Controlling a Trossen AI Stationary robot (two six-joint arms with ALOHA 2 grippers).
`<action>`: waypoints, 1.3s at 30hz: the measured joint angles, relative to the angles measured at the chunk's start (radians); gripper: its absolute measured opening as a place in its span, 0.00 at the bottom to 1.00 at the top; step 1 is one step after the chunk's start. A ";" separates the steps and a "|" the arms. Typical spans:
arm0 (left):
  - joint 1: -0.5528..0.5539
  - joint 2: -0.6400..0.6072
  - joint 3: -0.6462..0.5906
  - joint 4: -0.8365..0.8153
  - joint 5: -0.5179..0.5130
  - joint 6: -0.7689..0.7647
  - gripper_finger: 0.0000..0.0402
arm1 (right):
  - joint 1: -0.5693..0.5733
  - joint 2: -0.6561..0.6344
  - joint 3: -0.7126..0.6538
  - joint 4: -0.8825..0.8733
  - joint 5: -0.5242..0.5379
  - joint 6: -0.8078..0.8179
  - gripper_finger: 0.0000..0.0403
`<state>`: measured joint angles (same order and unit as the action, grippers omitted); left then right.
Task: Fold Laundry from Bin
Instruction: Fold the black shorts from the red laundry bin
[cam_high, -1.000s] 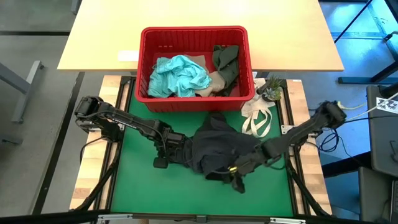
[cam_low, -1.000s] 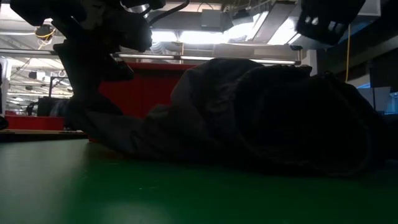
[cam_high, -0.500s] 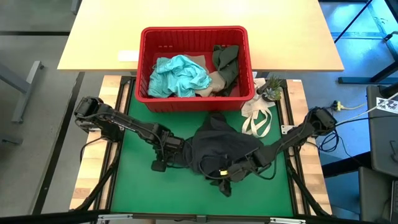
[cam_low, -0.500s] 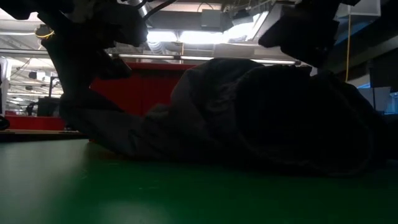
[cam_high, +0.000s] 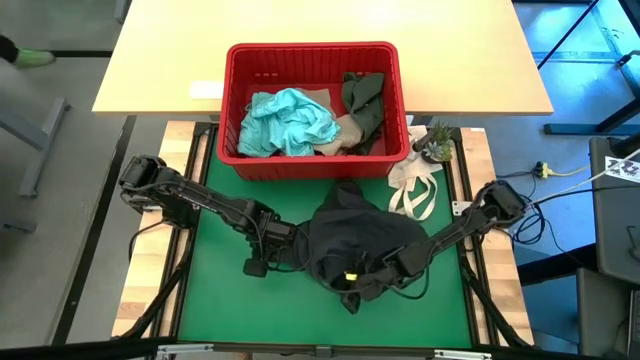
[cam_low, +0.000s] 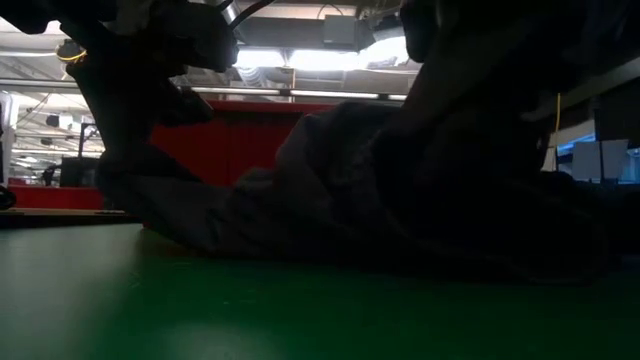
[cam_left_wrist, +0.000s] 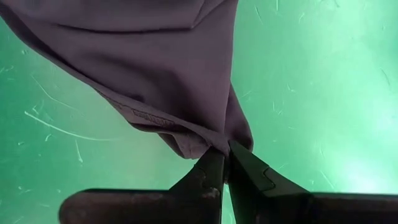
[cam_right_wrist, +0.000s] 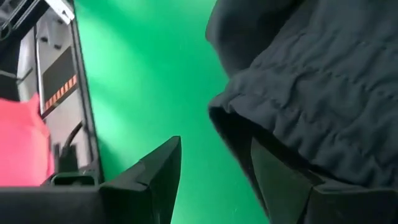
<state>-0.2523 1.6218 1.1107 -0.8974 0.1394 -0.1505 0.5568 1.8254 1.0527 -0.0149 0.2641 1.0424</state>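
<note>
On green mat, left end effector (cam_left_wrist: 225, 163) pinches dark garment (cam_high: 360, 238) edge.

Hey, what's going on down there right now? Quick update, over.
Left claw shut on dark garment corner. Right claw open, at its front hem. Garment bunched on green mat. Three more garments in the bin. Nothing in the way.
</note>
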 joint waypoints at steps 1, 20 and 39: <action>0.000 0.000 0.000 0.000 0.000 0.000 0.02 | 0.000 0.004 0.000 0.010 0.010 0.000 0.49; 0.000 0.000 0.000 0.018 0.000 0.000 0.02 | -0.001 0.033 0.000 0.081 0.183 0.001 0.48; 0.000 0.000 0.000 0.024 -0.006 0.003 0.02 | -0.010 0.092 0.000 0.110 0.219 0.027 0.32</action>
<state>-0.2523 1.6218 1.1107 -0.8730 0.1334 -0.1471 0.5472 1.9179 1.0531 0.0954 0.4830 1.0691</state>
